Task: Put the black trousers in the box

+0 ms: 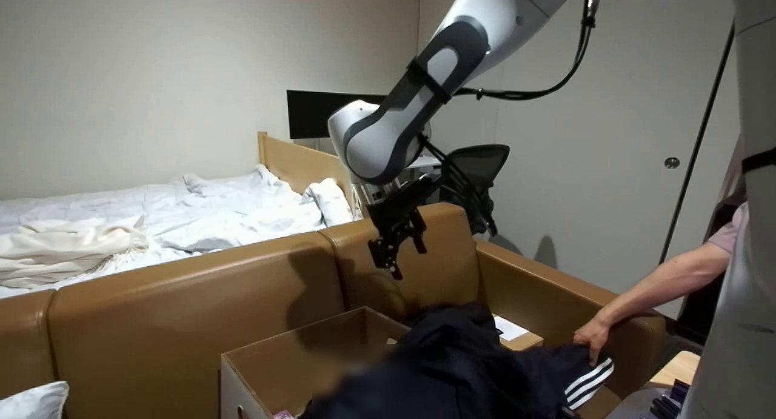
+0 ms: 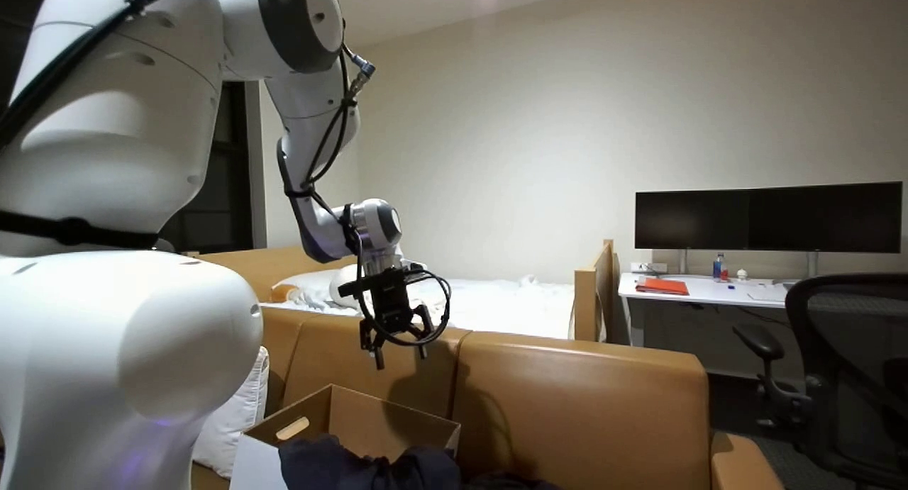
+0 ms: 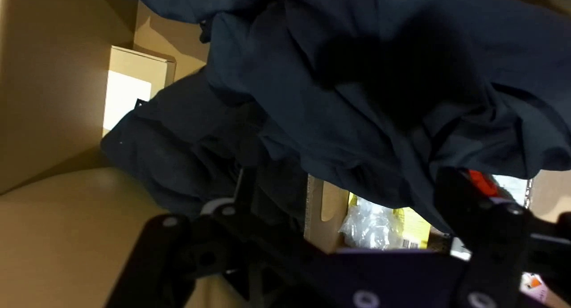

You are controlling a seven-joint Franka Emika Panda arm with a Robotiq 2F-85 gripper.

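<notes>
The black trousers (image 1: 448, 370), dark cloth with white stripes at one end, lie bunched across the open-topped box (image 1: 303, 346) and spill over its side. Whether all the dark cloth is one garment I cannot tell. In the wrist view the trousers (image 3: 312, 98) fill the upper part, and the box (image 3: 315, 230) shows below them with its hand-hole. My gripper (image 1: 408, 262) hangs above the cloth in both exterior views, its fingers apart and not touching it. Nothing is seen between the fingertips. Cloth hides much of the box's inside.
A person's hand (image 1: 594, 335) grips the striped end. A brown sofa (image 1: 182, 328) surrounds the box. A small closed carton (image 3: 138, 71) with a white label sits in its corner. Plastic wrap (image 3: 372, 223) and yellow packaging (image 3: 415, 225) lie in the box.
</notes>
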